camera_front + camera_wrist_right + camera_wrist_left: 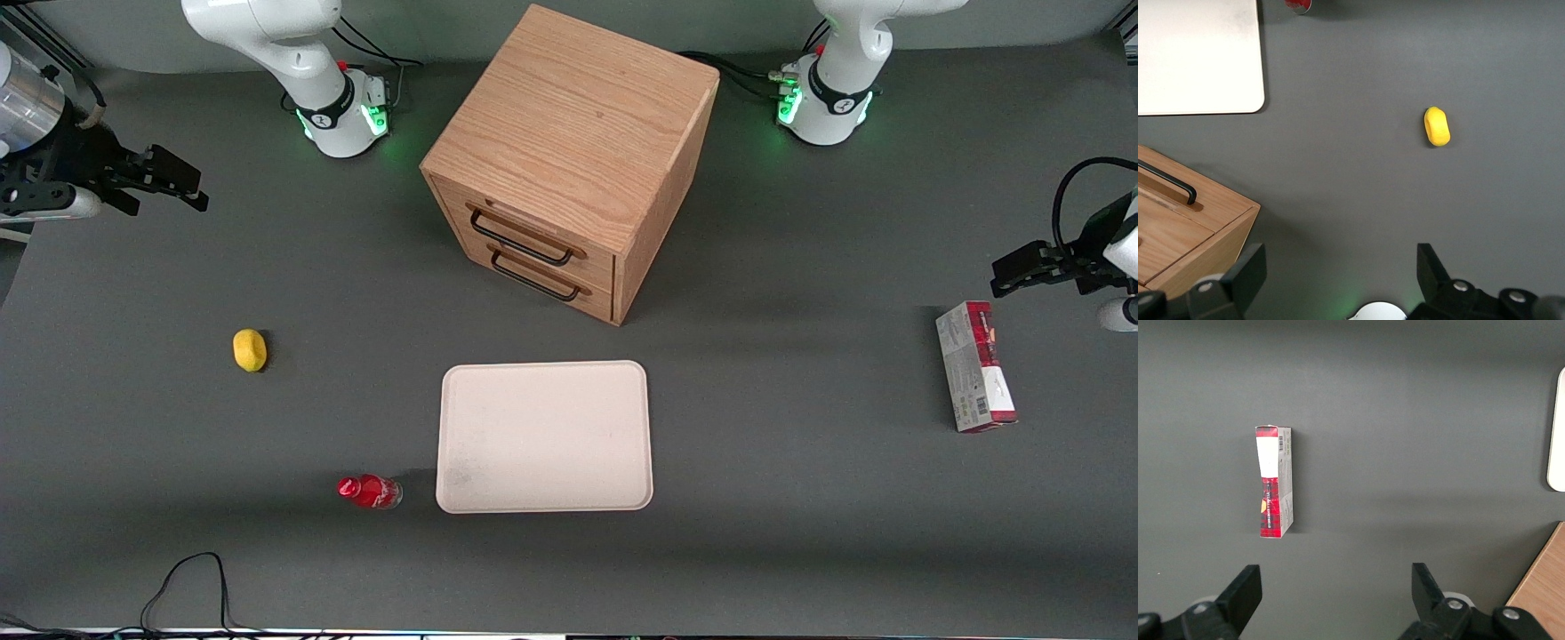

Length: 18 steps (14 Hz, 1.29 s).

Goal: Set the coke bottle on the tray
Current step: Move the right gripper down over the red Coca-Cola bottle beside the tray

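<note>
Nearest the front camera, coke bottle (369, 491) on its side on the grey counter (800, 533), just beside the tray's (544, 437) near corner toward the working arm's end, not touching its rim. Tray flat on the counter in front of the drawers of the oak cabinet (569, 160); yellow lemon-like thing (250, 349) farther from the camera than the bottle, well apart from it; red-and-grey carton (975, 366) toward the parked arm's end. Gripper (173, 182) held above the counter at the working arm's end, far from the bottle, fingers (1245, 277) spread wide, grasping nothing.
</note>
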### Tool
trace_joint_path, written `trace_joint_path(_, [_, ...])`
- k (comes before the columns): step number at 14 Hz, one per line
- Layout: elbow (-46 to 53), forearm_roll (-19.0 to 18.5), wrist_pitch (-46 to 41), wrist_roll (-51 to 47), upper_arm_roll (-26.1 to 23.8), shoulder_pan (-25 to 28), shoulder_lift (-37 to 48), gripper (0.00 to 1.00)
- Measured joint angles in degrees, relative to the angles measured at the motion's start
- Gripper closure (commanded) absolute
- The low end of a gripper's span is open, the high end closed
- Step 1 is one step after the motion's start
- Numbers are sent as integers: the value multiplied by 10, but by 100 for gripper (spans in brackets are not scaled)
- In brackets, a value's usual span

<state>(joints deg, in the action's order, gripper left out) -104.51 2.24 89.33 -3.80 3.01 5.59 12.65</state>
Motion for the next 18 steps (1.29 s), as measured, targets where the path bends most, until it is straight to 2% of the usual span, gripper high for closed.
trace_joint_path(4, [19,-10,-3,0,0,0,-24,0])
trace_joint_path(6, [69,-11,0,0,0,0,-62,0])
trace_joint_path(9, [195,-10,4,0,-6,1,-172,0])
trace_joint_path(15, [431,-11,8,-4,-65,12,-419,0])
trace_joint_path(18, [498,-11,40,-5,-66,18,-497,0])
